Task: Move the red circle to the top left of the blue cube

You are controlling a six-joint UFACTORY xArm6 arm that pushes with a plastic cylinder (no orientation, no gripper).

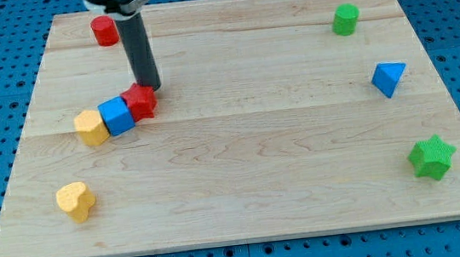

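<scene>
We see my tip (154, 87), a bare rod with no jaws, touching a red block (140, 100) beside the blue cube (116, 116), while the red circle (104, 30) sits near the board's (260, 168) top-left corner.

A pale wooden board (245, 187) carried eight blocks. A red circle (104, 30) sat near its top left corner. A yellow block (91, 128), blue cube (116, 116) and red block (140, 100) touched in a row. A yellow heart (76, 201) lay at lower left. Along the right stood a green cylinder (344, 20), blue triangle (388, 78) and green star (432, 158).
</scene>
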